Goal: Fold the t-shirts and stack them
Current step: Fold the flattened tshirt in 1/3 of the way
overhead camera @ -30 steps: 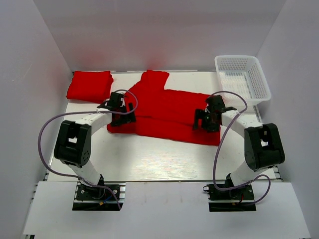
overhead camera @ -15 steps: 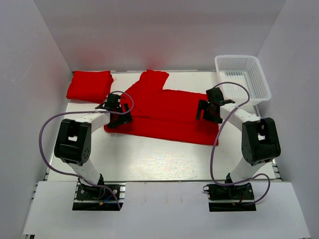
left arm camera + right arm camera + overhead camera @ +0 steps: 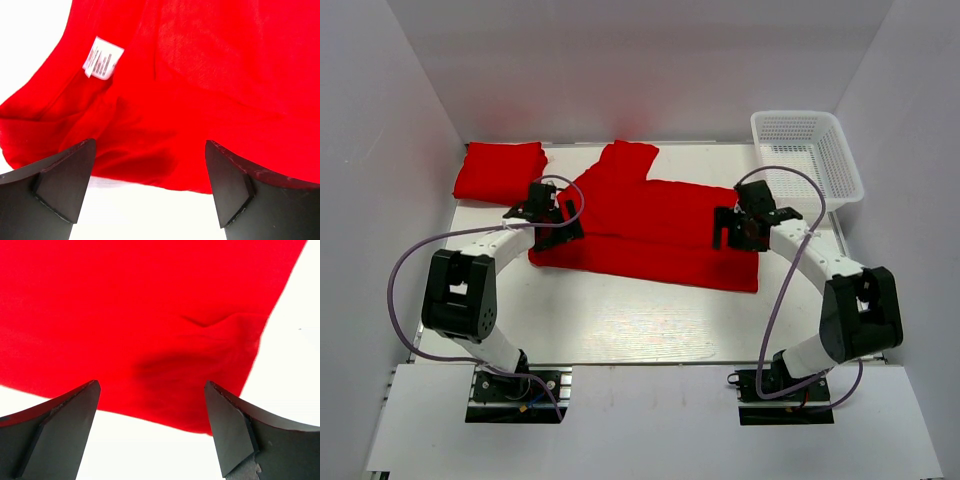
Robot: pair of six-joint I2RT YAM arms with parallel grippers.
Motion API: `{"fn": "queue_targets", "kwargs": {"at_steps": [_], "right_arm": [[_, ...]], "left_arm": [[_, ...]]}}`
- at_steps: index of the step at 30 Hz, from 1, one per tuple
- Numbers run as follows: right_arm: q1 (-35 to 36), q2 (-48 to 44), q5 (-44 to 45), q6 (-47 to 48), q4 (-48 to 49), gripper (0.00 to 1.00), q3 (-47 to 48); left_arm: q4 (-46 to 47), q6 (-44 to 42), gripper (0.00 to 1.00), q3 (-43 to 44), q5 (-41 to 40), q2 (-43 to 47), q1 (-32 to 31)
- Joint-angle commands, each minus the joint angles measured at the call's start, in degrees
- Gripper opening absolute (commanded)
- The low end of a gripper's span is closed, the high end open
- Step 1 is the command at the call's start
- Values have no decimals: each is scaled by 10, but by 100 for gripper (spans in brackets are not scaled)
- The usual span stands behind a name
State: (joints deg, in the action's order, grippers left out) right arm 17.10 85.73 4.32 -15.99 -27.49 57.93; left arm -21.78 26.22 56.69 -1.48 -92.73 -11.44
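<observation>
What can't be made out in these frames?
Top view: how many shirts the folded red pile holds; only its top shows.
Left wrist: print on the neck label, too small.
Top view: spread t-shirt edges under the left gripper and right gripper, covered by them.

Left arm [image 3: 490, 243], right arm [image 3: 817, 262]: same build. White tubular links between bulky black joint housings. Largest black housing low on each arm, white panel set in its face. Black base plates [image 3: 516, 386] underneath. Thin lilac-grey cable [image 3: 390, 287] on each arm, looping loose from base to wrist. Left gripper [image 3: 563, 224], right gripper [image 3: 732, 232]: black, blocky. Fingers [image 3: 64, 186] matte black, wedge-shaped, flat inner faces, bevelled edges. Right pair [image 3: 235, 432] alike, faint scuffs on surface.
</observation>
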Motion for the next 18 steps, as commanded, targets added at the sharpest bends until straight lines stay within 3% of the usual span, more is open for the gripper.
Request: {"fn": "queue_targets", "kwargs": {"at_steps": [1, 10, 18], "right_arm": [[9, -16, -31, 20, -4, 90, -26], [13, 16, -67, -25, 51, 90, -76], [6, 12, 17, -77, 36, 90, -130]], "left_arm": [[14, 3, 100, 16, 10, 14, 3], [37, 21, 100, -3, -12, -29, 20], [24, 53, 100, -128, -19, 30, 26]]}}
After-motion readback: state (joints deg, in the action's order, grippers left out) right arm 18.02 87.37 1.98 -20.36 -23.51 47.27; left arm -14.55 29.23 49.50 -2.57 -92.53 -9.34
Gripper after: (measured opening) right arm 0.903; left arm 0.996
